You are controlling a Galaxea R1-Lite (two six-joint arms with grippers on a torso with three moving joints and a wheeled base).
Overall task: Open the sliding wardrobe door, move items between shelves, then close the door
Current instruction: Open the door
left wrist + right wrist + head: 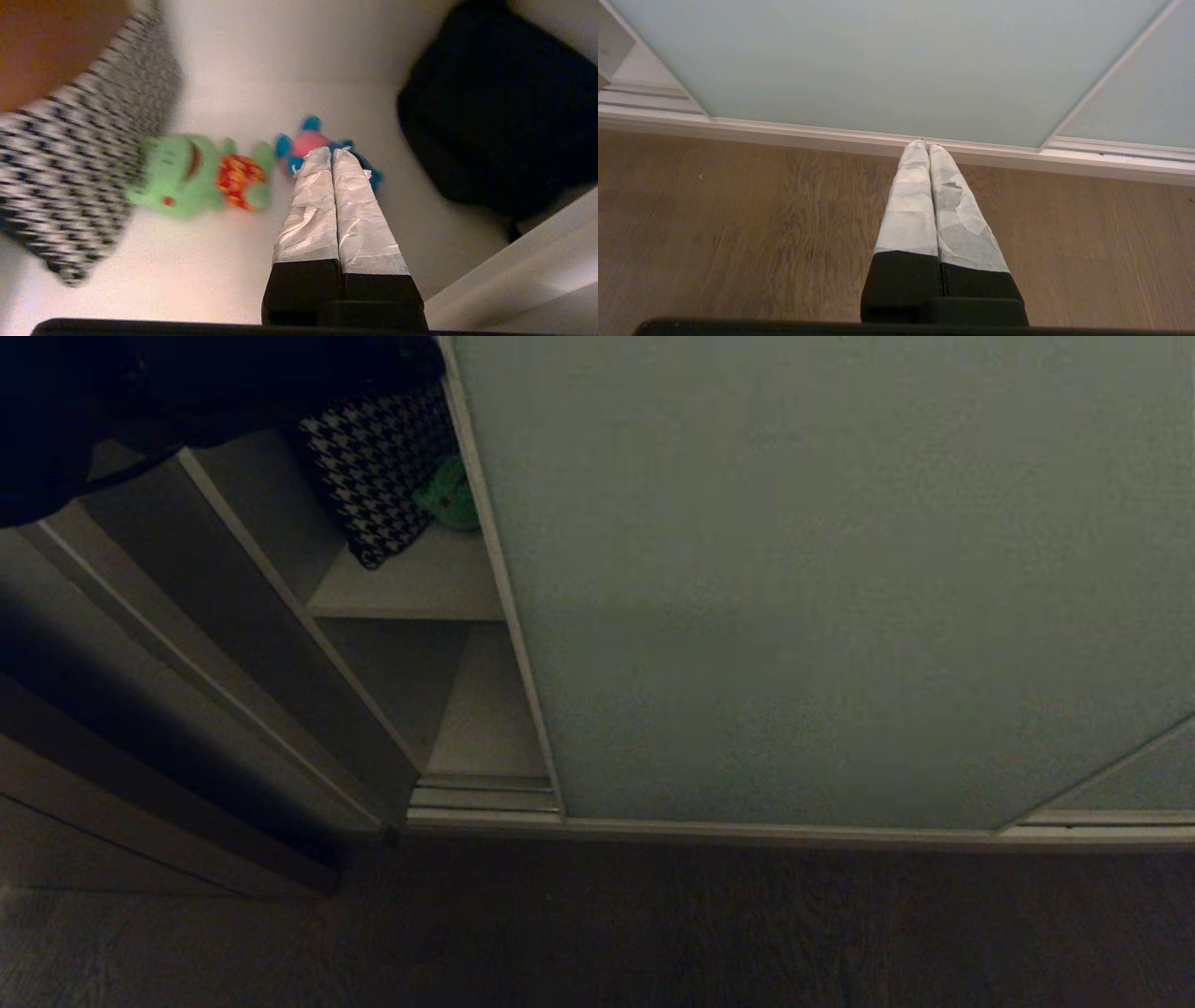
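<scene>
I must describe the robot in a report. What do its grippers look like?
Both look alike. The left gripper and the right gripper each have two long fingers that taper toward the tips, wrapped in wrinkled silvery-white tape, on a black base. No cables or markings show.

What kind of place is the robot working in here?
Most likely a home bedroom or closet area: a built-in wardrobe with a pale sliding wardrobe door partly open, white shelves holding a houndstooth bag and a green plush toy, and wood-look floor.
</scene>
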